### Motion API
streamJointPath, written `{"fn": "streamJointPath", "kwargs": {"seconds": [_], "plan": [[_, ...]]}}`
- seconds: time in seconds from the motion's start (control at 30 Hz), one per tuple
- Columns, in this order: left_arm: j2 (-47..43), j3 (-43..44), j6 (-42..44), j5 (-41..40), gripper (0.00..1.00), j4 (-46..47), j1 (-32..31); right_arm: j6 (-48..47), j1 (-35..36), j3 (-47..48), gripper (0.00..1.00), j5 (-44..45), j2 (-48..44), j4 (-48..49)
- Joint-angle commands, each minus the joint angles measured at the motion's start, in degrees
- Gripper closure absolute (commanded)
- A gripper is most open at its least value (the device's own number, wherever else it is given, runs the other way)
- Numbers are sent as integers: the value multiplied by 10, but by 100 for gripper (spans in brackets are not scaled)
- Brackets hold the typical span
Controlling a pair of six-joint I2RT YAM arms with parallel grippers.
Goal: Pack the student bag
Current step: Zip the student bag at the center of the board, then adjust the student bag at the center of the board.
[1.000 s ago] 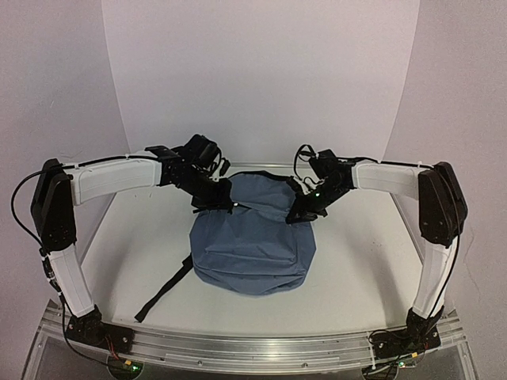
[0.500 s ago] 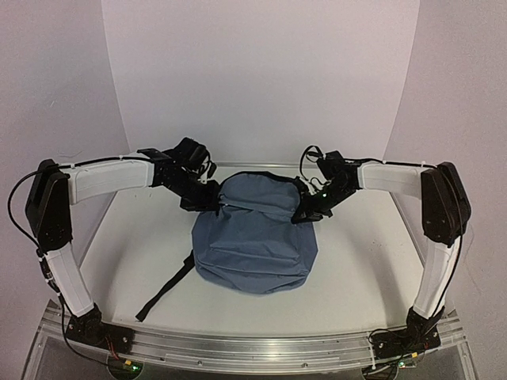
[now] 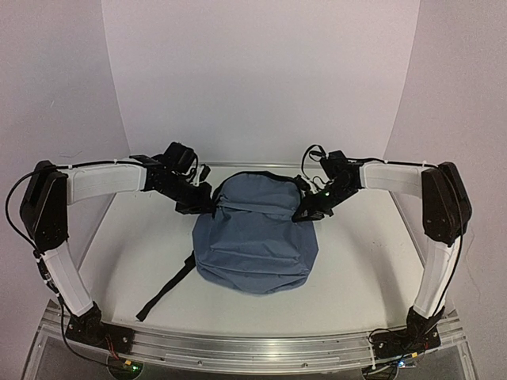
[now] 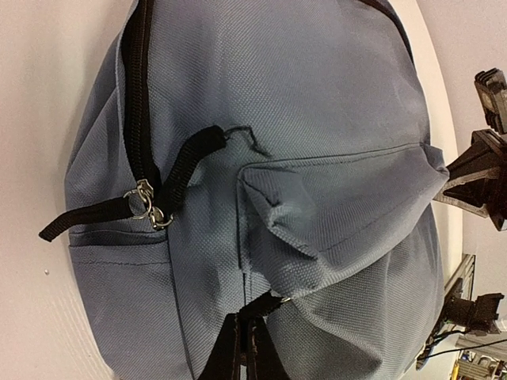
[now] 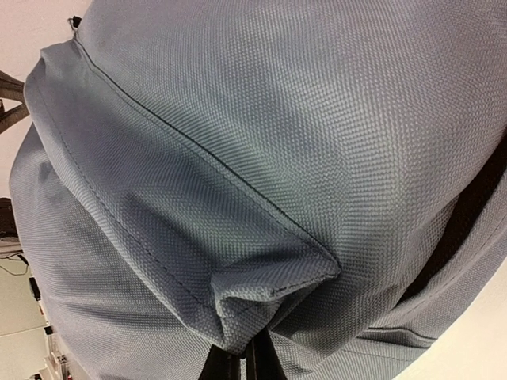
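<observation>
The slate-blue student bag point(image 3: 253, 241) lies in the middle of the white table, its rounded top toward the back. It fills the left wrist view point(image 4: 317, 119) and the right wrist view point(image 5: 261, 142). My left gripper point(image 3: 203, 204) is at the bag's upper left side, shut on a black zipper pull tab point(image 4: 265, 305) at the pocket flap. My right gripper point(image 3: 306, 212) is at the upper right side, shut on the fabric of the pocket flap's corner point(image 5: 261, 317). A second pair of metal zipper sliders point(image 4: 146, 202) sits on the main black zipper.
A black strap point(image 3: 162, 289) trails from the bag toward the front left of the table point(image 3: 356, 277). White walls stand behind and on both sides. A metal rail point(image 3: 253, 344) with the arm bases runs along the near edge.
My left gripper has moved left and down, drawing the zipper pull with it. The bag's top has barely moved. The right gripper moved slightly right.
</observation>
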Motion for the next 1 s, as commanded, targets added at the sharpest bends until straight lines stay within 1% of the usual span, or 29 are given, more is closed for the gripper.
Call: {"fn": "streamJointPath", "kwargs": {"seconds": [0.0, 0.07, 0.1, 0.13, 0.17, 0.2, 0.23, 0.33, 0.4, 0.47, 0.6, 0.73, 0.83, 0.97], "plan": [[-35, -3, 21, 9, 89, 10, 16, 1, -22, 22, 74, -11, -18, -41], [-54, -1, 24, 3, 67, 8, 12, 1, -23, 34, 54, -14, -30, -43], [-65, -1, 25, -3, 55, 6, 12, 1, -23, 41, 41, -10, -37, -44], [-77, 0, 25, -12, 40, 1, 12, -1, -23, 48, 28, -3, -44, -46], [-87, 2, 26, -24, 23, -7, 13, -3, -23, 58, 11, 4, -51, -50], [-99, 6, 28, -36, 5, -18, 13, -8, -24, 69, 3, 13, -58, -56], [-109, 14, 31, -45, 1, -30, 14, -15, -24, 78, 2, 24, -65, -62], [-124, 33, 38, -73, 0, -69, 25, -24, -25, 99, 2, 49, -75, -80], [-130, 31, 35, -74, 0, -78, 45, -21, -27, 93, 2, 55, -78, -83], [-131, 18, 29, -65, 0, -77, 80, -19, -28, 76, 2, 52, -80, -84], [-130, -34, 26, -2, 0, -32, 130, -34, -27, 4, 2, 13, -95, -84], [-100, -58, 34, 39, 0, 14, 136, -70, -27, -55, 2, 1, -103, -88], [-78, -89, 15, 71, 0, 60, 135, -87, -27, -70, 2, -1, -92, -89], [-90, -151, -25, 114, 0, 152, 135, -90, -27, -63, 2, -19, -65, -88]]}}
